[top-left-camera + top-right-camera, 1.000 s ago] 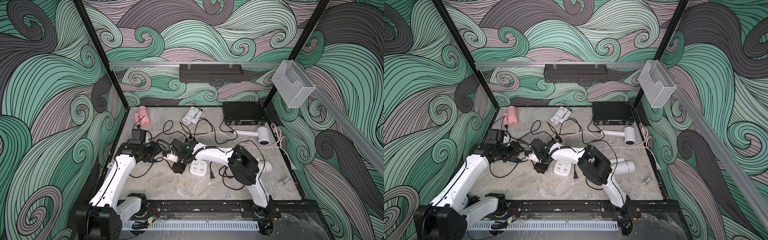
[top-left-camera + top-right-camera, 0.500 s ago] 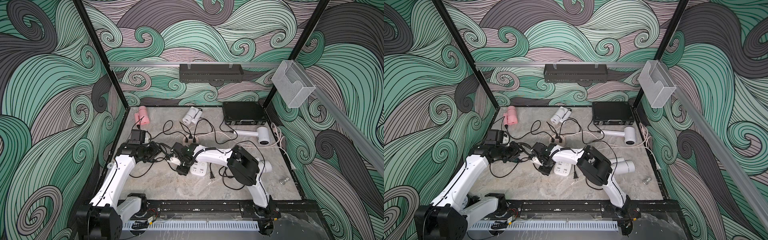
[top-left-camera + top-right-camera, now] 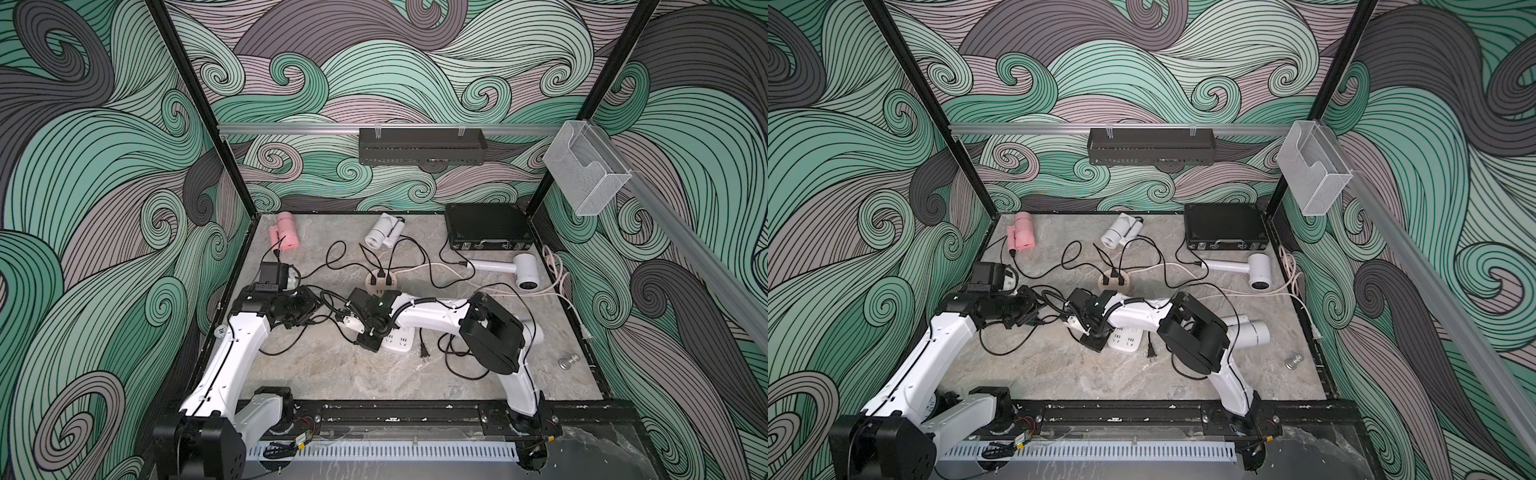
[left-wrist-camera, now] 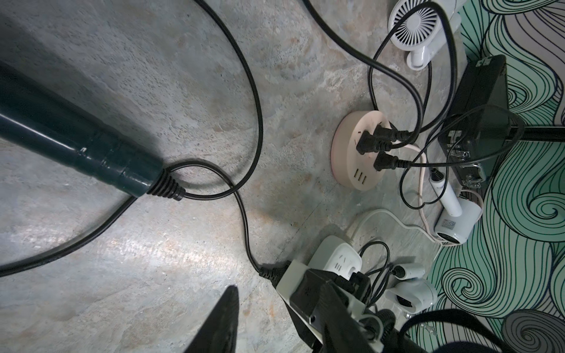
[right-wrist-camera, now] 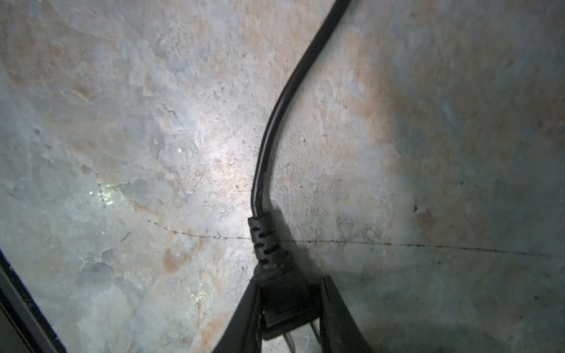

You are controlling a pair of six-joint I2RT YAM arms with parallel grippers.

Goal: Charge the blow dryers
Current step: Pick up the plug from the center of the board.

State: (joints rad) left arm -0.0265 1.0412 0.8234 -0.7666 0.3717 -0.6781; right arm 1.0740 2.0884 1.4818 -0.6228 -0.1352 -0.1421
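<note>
My right gripper (image 5: 289, 305) is shut on a black two-prong plug (image 5: 284, 293) just above the table, beside the square white socket hub (image 3: 399, 338). Its cord (image 4: 244, 220) runs to the dark green blow dryer (image 4: 76, 137), which lies near my left gripper (image 4: 276, 293). The left jaws stand open with nothing between them. The pink dryer (image 3: 284, 232) and a white one (image 3: 382, 232) lie at the back. Another white dryer (image 3: 515, 268) lies at the right, and a third (image 3: 1246, 332) lies behind my right arm. The round peach hub (image 3: 382, 282) has three plugs in it.
A black case (image 3: 486, 226) stands at the back right. A loose plug (image 3: 424, 353) and coiled cord lie right of the square hub. A small metal piece (image 3: 567, 361) sits near the right edge. Cords cross the middle of the table.
My right gripper's jaws have closed onto the black plug, and its wrist has shifted slightly toward the square hub. The left arm has stayed where it was.
</note>
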